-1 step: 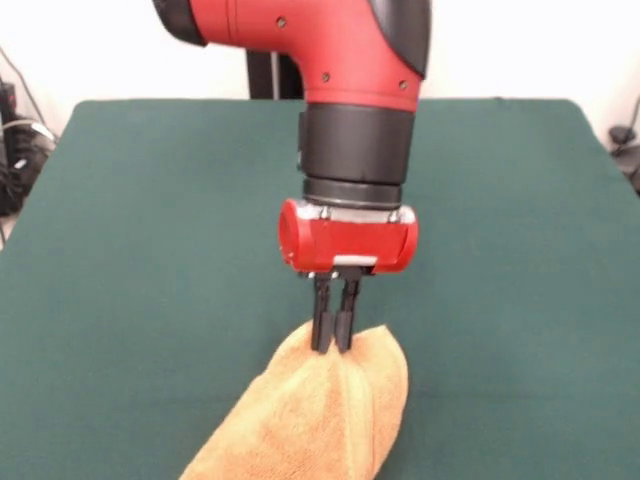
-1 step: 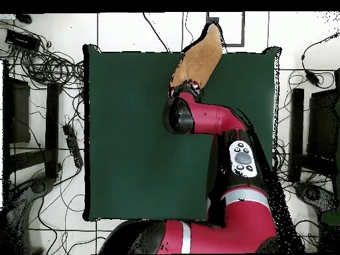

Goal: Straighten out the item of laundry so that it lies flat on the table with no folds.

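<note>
Clearly the gripper (image 1: 333, 343) has its fingers pinched shut on the towel's (image 1: 320, 420) peak, holding that part a little above the table (image 1: 150, 250), with the towel still bunched up.

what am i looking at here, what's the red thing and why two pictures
The red thing is a robot arm with a gripper at its end: two thin black fingers that pinch things. Both pictures show the same moment. One camera sits across the table facing the robot; the other looks straight down from above. The big dark green surface is the table. The only thing on it is a fluffy orange-tan towel, bunched up at one edge of the table rather than spread flat. The fingers are closed on the raised top of the towel, pinching it. From above, the towel reaches over the table's edge.
</note>
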`<state>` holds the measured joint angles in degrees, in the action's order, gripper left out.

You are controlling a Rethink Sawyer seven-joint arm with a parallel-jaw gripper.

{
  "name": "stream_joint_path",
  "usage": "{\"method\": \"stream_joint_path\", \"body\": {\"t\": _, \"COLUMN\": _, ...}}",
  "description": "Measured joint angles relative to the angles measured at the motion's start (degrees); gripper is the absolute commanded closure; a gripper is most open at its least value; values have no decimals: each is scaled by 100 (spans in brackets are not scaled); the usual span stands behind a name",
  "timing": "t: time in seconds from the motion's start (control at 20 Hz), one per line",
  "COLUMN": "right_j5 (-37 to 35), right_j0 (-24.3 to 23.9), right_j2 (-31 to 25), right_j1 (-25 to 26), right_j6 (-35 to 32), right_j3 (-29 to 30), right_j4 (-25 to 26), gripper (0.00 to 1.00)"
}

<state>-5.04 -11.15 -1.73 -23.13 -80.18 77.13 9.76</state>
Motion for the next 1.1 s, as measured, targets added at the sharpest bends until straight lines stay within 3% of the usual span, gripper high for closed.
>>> {"method": "stream_joint_path", "body": {"t": 0.7, "right_j5": -971, "right_j0": 367, "right_j2": 22, "right_j1": -128, "right_j6": 0, "right_j3": 25, "right_j4": 1, "gripper": 100}}
{"method": "stream_joint_path", "body": {"t": 1.1, "right_j5": -1116, "right_j0": 339, "right_j2": 22, "right_j1": -285, "right_j6": 0, "right_j3": 480, "right_j4": 2, "gripper": 100}}
